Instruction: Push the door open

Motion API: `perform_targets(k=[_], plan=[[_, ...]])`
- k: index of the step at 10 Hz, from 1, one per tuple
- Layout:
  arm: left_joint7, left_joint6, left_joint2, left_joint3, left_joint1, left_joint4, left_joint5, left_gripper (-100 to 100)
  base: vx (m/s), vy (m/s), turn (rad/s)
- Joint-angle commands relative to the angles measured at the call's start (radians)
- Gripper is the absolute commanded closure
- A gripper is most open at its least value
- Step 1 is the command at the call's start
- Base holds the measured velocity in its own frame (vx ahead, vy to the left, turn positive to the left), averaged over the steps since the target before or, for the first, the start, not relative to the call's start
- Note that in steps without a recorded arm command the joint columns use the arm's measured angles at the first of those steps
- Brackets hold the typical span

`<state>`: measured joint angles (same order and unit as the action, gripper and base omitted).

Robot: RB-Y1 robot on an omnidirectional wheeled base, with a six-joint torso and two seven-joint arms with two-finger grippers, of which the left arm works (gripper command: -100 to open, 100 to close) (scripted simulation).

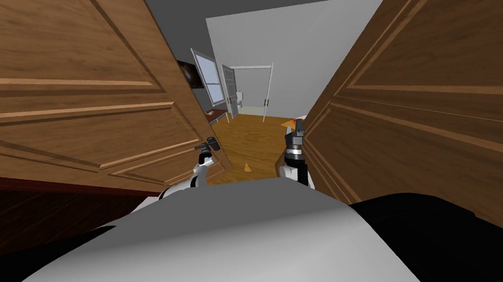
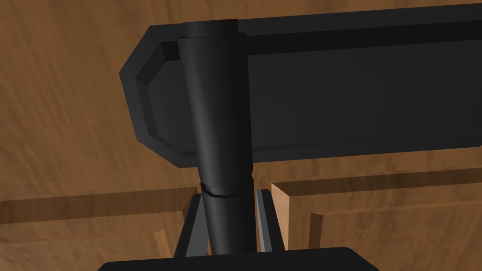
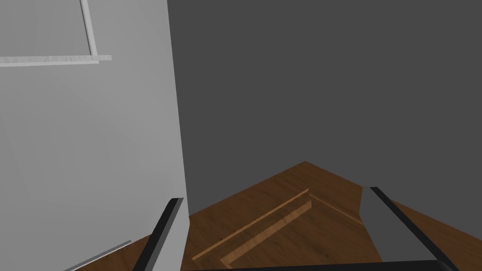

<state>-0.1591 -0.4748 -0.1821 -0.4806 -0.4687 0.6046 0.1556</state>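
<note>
A brown panelled door leaf stands swung aside on my left. A second brown leaf stands on my right, with a gap between them. In the left wrist view a black lever handle on a black plate runs between my left gripper's fingers. The left gripper is shut on that lever, at the left leaf's free edge. My right gripper is raised beside the right leaf's edge. In its wrist view the right gripper is open and holds nothing.
Through the gap runs a hallway with a wooden floor. A white door stands open at its far end. A window and a small table line the left wall. A small orange object lies on the floor.
</note>
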Motion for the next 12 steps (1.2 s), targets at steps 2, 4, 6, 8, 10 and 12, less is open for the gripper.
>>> perform_targets(k=[2,4,6,8,10,12], plan=[[-0.004,-0.011,-0.012,-0.014,-0.009,-0.013,0.005,100,0.134,-0.051,0.044],[-0.012,-0.007,-0.016,-0.031,-0.001,-0.004,0.01,100,0.077,-0.012,0.023],[-0.02,-0.008,-0.022,-0.05,0.002,-0.004,0.016,100,0.191,-0.048,0.064],[-0.031,-0.01,-0.03,-0.073,0.006,-0.004,0.024,100,0.2,-0.018,0.04],[-0.042,-0.011,-0.038,-0.098,0.01,-0.005,0.032,100,0.194,-0.021,0.043],[-0.052,-0.013,-0.045,-0.122,0.014,-0.005,0.039,100,0.183,-0.028,0.049]])
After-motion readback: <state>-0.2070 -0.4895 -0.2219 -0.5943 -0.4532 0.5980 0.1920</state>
